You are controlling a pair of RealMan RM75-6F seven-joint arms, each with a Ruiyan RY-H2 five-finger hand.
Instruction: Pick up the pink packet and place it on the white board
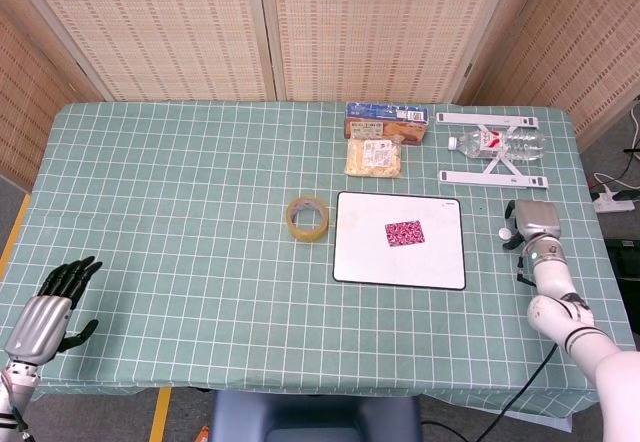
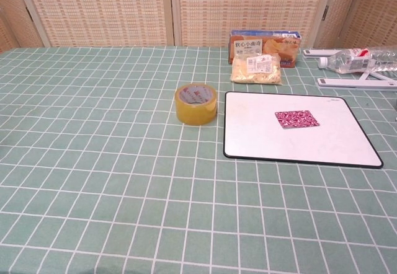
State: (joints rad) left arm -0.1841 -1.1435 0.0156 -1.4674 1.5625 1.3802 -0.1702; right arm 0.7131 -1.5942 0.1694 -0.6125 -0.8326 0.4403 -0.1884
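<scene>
The pink packet [image 1: 404, 232] lies flat on the white board [image 1: 360, 262], a little toward the board's far right part, its long axis running left to right across the table. By the look of it, the placing is already done, so what matters now is how my hands stand to it.

My right hand [image 1: 530, 224] is much the nearer one. It rests on the cloth inside the table's right edge, just off the board's right side, and from it the packet lies at about 9 o'clock, with a strip of bare board between us. I can see its silver back and something small and white by its left side, but whether the fingers are curled or spread I cannot tell; nothing shows in its grasp.

My left hand [image 1: 50, 307] hangs at the near left corner, well apart from everything. Its dark fingers are spread and it holds nothing. From there the packet lies at about 2 o'clock, with the tape roll [image 1: 307, 218] roughly on the way.

Only the head view shows both hands. The chest view shows neither, but it gives the packet [image 2: 296, 119] closer and lower, clearly resting inside the board's black rim [image 2: 304, 161] and touching no edge.
</scene>
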